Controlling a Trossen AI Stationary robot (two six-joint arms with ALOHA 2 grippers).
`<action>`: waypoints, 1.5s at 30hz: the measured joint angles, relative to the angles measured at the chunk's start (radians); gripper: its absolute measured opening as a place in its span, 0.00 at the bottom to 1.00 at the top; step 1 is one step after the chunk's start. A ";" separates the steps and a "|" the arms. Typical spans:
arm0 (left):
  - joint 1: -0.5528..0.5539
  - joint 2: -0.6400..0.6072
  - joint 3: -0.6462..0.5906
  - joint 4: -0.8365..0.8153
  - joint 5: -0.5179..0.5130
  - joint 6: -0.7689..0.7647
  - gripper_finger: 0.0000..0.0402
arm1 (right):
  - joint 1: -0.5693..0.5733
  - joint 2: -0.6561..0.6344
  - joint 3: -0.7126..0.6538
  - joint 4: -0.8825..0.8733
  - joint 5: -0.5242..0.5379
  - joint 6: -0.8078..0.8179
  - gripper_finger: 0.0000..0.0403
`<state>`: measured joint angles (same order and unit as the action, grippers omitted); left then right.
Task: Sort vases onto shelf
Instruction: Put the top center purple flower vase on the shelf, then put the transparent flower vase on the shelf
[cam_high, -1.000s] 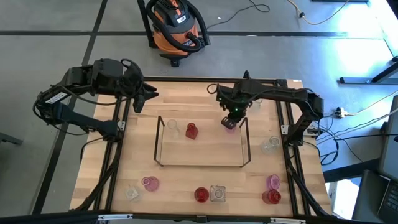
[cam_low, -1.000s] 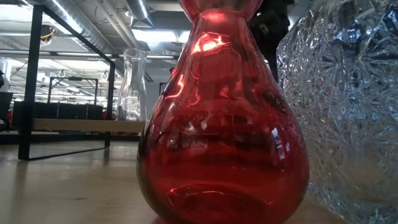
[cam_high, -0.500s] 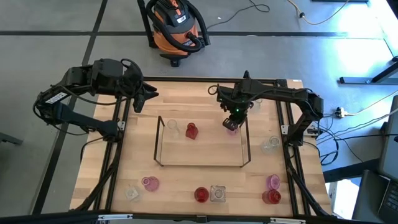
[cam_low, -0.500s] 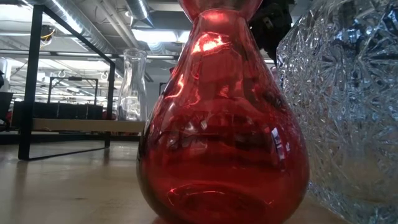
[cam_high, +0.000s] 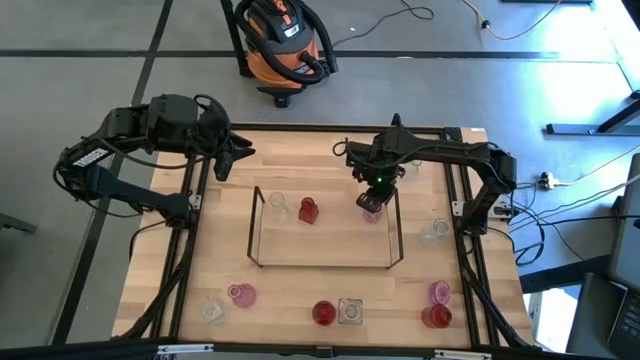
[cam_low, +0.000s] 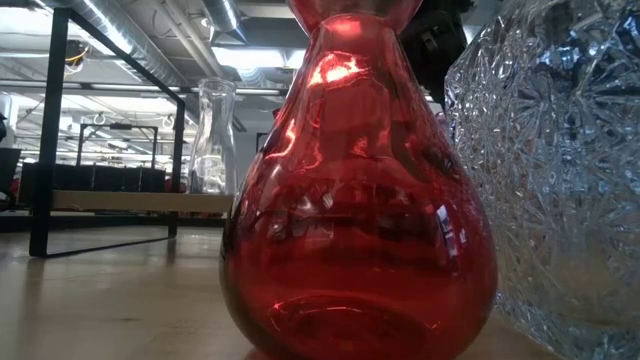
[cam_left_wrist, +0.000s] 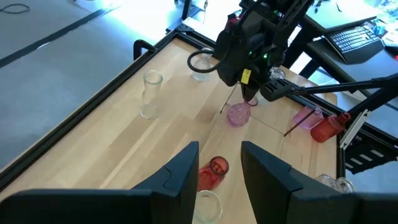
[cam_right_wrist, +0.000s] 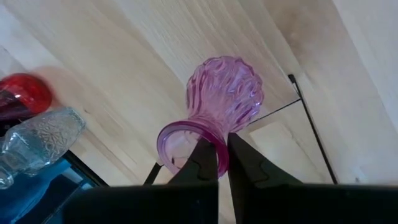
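The shelf (cam_high: 325, 266) is a thin dark wire rack in the middle of the table. A clear vase (cam_high: 279, 207) and a red vase (cam_high: 308, 211) stand inside it near its left end. My right gripper (cam_high: 373, 195) is over the shelf's right end, shut on a ribbed pink vase (cam_right_wrist: 225, 93), which also shows in the left wrist view (cam_left_wrist: 239, 114). My left gripper (cam_left_wrist: 221, 171) waits open above the table's far left corner (cam_high: 235, 160), holding nothing. Several red, pink and clear vases stand along the near edge. My right gripper pinches the pink vase by its flared rim (cam_right_wrist: 219, 144), one finger (cam_right_wrist: 204, 163) over the mouth and the other (cam_right_wrist: 244, 163) outside. The fingers come from above, pointing down. The vase hangs below them, slightly tilted; whether its base touches the shelf I cannot tell.
Along the near edge stand a clear jar (cam_high: 211, 310), a pink vase (cam_high: 242, 295), a red vase (cam_low: 360, 200), a cut-glass jar (cam_low: 560, 160), another pink vase (cam_high: 439, 292) and another red vase (cam_high: 436, 317). A clear vase (cam_high: 435, 232) stands right of the shelf.
My right gripper has carried the pink vase a short way toward the table's near edge, further in over the shelf's right end, staying shut on it.
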<state>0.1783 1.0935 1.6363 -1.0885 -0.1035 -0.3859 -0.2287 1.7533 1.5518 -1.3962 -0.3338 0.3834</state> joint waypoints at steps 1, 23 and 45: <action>0.000 0.000 0.000 0.000 0.000 0.000 0.28 | 0.000 0.000 -0.003 0.001 0.000 0.000 0.00; 0.000 0.000 0.000 -0.001 -0.008 0.003 0.28 | -0.001 -0.001 -0.009 0.014 -0.022 -0.022 0.01; 0.000 0.000 0.000 -0.002 -0.011 0.002 0.28 | -0.001 -0.001 0.032 -0.020 0.010 -0.016 0.36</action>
<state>0.1781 1.0935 1.6363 -1.0901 -0.1146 -0.3840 -0.2295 1.7523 1.5838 -1.4165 -0.3236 0.3672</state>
